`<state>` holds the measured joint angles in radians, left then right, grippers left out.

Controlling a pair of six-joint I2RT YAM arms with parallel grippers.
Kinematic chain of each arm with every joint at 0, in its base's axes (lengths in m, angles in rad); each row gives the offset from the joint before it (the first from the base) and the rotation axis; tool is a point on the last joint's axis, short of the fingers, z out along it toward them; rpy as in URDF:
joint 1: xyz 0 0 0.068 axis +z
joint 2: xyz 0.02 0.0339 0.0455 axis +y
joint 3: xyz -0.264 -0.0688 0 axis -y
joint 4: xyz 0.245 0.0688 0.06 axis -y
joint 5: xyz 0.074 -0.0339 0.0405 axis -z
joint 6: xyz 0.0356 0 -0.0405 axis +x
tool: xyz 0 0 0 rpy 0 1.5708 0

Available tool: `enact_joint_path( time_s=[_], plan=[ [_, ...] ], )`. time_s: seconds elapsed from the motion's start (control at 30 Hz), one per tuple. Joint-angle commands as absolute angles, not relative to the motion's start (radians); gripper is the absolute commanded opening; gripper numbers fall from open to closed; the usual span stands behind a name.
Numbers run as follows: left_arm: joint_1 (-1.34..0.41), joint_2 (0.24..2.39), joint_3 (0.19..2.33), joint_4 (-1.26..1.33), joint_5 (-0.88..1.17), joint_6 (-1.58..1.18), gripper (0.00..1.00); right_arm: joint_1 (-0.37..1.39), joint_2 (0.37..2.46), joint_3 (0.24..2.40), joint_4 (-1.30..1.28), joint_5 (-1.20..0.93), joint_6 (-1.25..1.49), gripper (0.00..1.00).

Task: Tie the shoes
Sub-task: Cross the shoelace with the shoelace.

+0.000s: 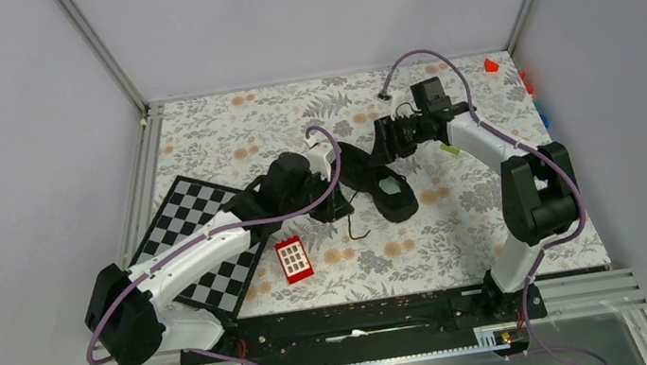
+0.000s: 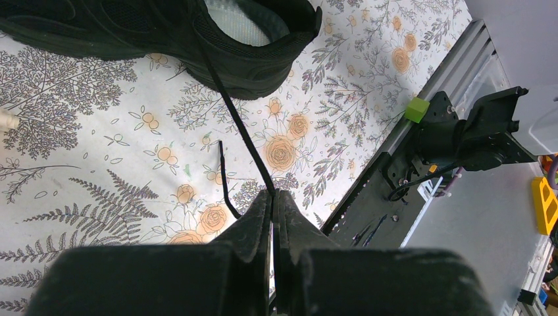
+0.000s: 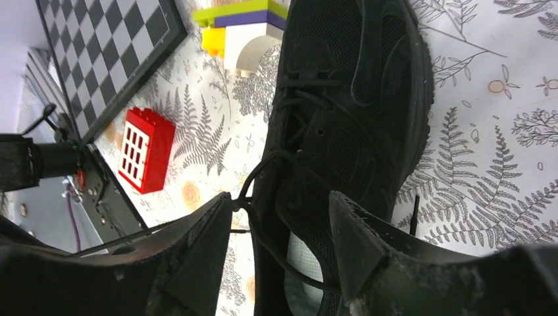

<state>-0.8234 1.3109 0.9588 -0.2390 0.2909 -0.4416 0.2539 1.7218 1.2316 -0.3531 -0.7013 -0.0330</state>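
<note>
The black shoe (image 1: 390,190) lies mid-table on the floral mat, its pale insole showing. My left gripper (image 2: 273,195) is shut on a thin black lace (image 2: 233,112) that runs taut from the shoe (image 2: 164,29) to the fingertips; a loose lace end (image 2: 224,179) curls on the mat beside it. In the top view the left gripper (image 1: 340,205) sits just left of the shoe's heel. My right gripper (image 3: 279,205) hangs open above the shoe (image 3: 358,99). A lace loop (image 3: 263,172) crosses between its fingers and touches the left fingertip (image 3: 220,210).
A chessboard (image 1: 203,237) lies under the left arm, with a red windowed block (image 1: 293,259) beside it. A stack of green, purple, yellow and white blocks (image 3: 243,29) stands by the shoe's toe. Small coloured blocks (image 1: 490,64) sit at the far right corner.
</note>
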Motion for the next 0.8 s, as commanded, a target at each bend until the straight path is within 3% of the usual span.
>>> enact_joint_path(
  time_s=[0.0,0.23,0.43,0.77],
  plan=[
    [-0.82,1.287,0.985,-0.212,0.291,-0.428,0.0,0.227,1.743,1.272,-0.283,-0.762,0.03,0.6],
    [-0.821,1.287,0.983,-0.212,0.293,-0.425,0.0,0.226,1.761,1.28,-0.285,-0.795,0.03,0.51],
    [-0.821,1.289,0.983,-0.212,0.295,-0.425,0.0,0.206,1.757,1.254,-0.256,-0.859,0.047,0.62],
    [-0.821,1.295,0.993,-0.216,0.301,-0.423,0.0,0.181,1.762,1.207,-0.221,-0.956,0.026,0.72]
  ],
)
